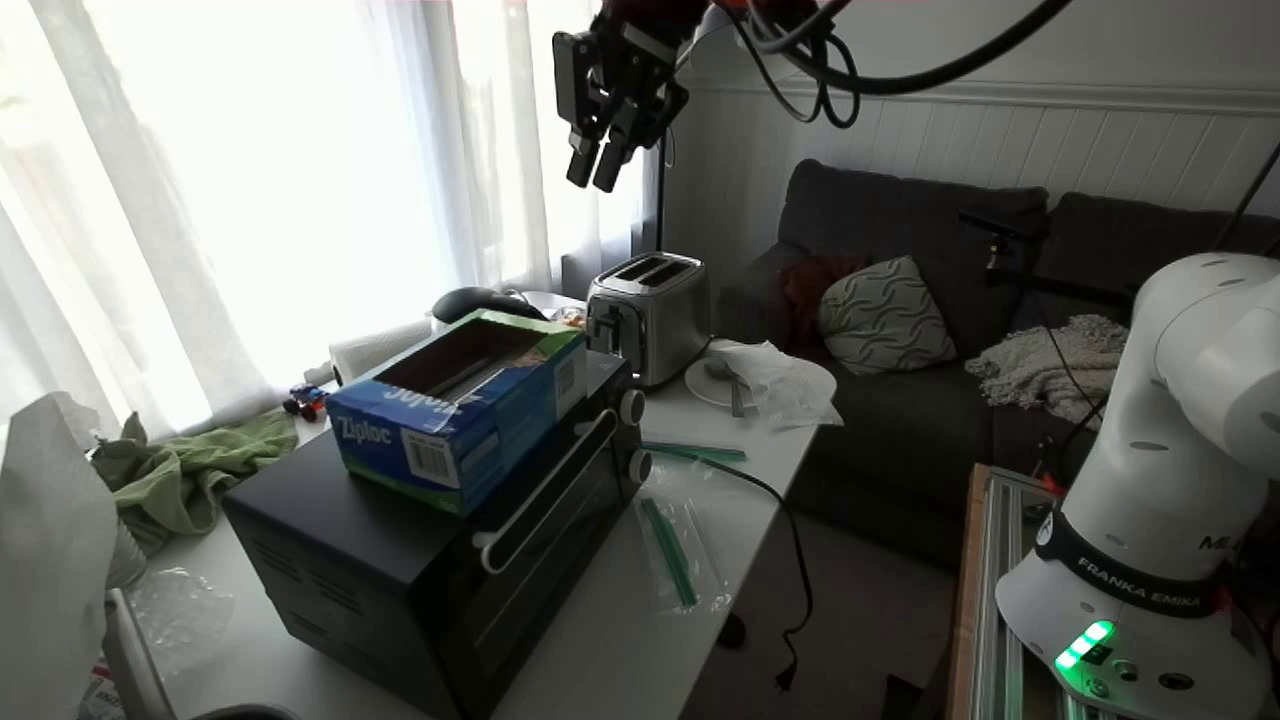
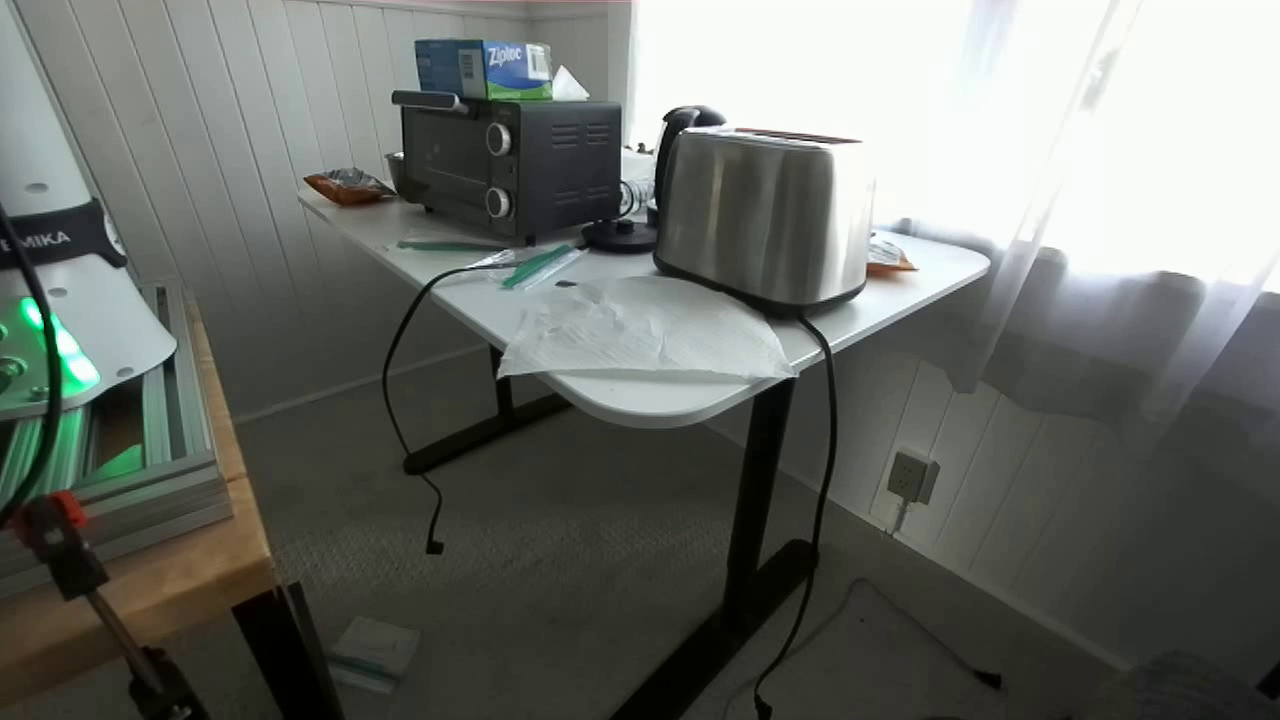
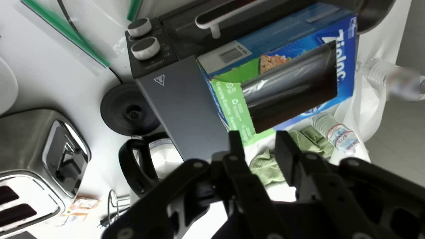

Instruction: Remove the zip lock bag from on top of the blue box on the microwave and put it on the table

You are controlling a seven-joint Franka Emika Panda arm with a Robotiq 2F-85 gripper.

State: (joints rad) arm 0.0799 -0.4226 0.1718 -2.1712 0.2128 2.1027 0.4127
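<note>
The blue and green Ziploc box (image 1: 505,435) lies on the black toaster oven (image 1: 350,560); the box also shows in an exterior view (image 2: 480,68) and in the wrist view (image 3: 295,44). Clear plastic shows inside its cut-out top (image 3: 282,79); no separate bag is visible lying on top. Two clear bags with green zips (image 1: 672,550) (image 1: 693,452) lie on the white table (image 1: 640,650) in front of the oven. My gripper (image 1: 593,178) is high above and behind the box. Its fingers (image 3: 259,136) are apart with nothing between them.
A steel toaster (image 1: 655,320) stands beyond the oven, with a plate and paper (image 1: 780,385) beside it. A black kettle (image 3: 141,162) and its base (image 3: 129,109) are beside the oven. A cord (image 1: 790,520) hangs off the table edge. A green cloth (image 1: 200,480) lies behind.
</note>
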